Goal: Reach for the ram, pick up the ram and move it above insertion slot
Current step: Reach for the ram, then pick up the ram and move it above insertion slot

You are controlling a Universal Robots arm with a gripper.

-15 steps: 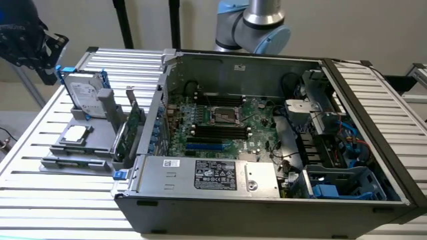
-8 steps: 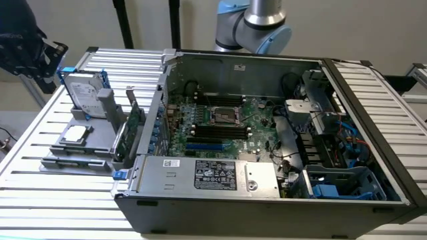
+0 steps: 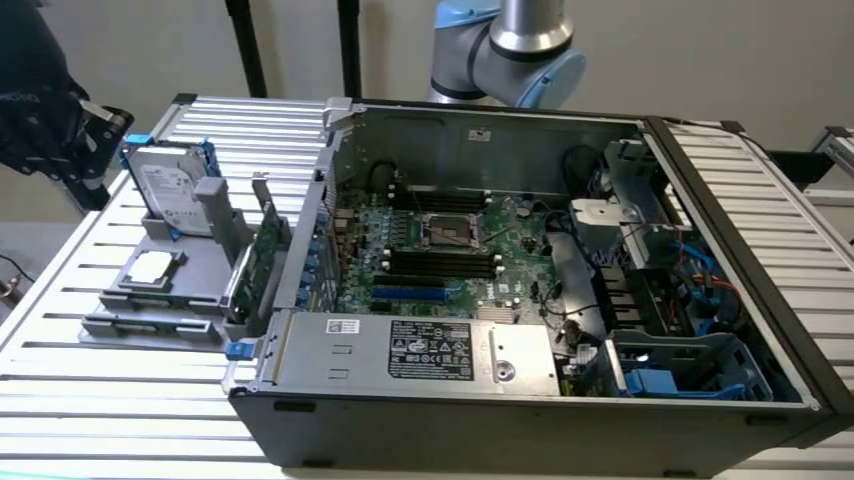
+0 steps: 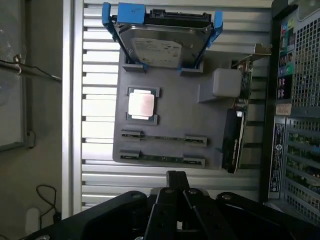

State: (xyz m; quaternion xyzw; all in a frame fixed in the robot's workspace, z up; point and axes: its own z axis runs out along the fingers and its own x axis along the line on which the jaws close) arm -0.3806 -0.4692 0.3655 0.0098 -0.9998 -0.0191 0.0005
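The end effector (image 4: 176, 175) is shut, its dark fingers (image 4: 170, 192) pressed into one narrow tip with nothing between them. It hangs over the slatted surface (image 4: 95, 80), off the edge of a grey tray (image 4: 200, 122), and touches nothing.

The ram (image 4: 161, 158) sits nearest that tip, a thin green stick on edge between two grey clips on the tray. A second stick (image 4: 162, 138) like it lies parallel, just beside it. Farther along the tray come a square CPU (image 4: 141, 105) in its seat, then a hard drive (image 4: 160, 42) propped in blue rails. A card (image 4: 233, 142) with a dark cover stands along the tray's side, next to the case (image 4: 295, 125).

In the exterior view the tray (image 3: 200, 285) lies at the frame's left, beside the open case (image 3: 534, 420). The arm (image 3: 514, 45) shows at top centre, behind the case, as grey tube and blue joint caps.
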